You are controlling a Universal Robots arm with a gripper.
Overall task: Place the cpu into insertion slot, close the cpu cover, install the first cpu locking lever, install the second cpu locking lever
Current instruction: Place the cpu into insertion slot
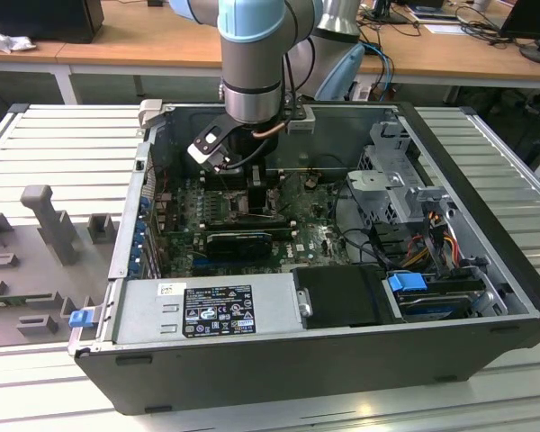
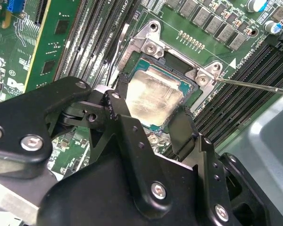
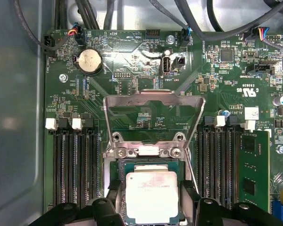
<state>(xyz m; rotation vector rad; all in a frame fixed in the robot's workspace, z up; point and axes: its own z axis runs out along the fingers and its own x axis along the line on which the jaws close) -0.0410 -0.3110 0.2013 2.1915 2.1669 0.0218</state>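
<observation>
Claw [image 2: 148, 112] astride cpu [image 2: 153, 94], seated in insertion slot [image 2: 146, 63]; cpu cover [image 3: 153, 97] raised

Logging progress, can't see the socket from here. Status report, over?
The gripper down at the cpu. The cpu in the insertion slot. The cpu cover open, raised. A lever rod out beside the slot.

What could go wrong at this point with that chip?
The cpu lies in the insertion slot with the gripper close around it; a sideways nudge might shift it off its seat. The cpu cover stands open, so closing it on a crooked chip could damage the socket.
</observation>
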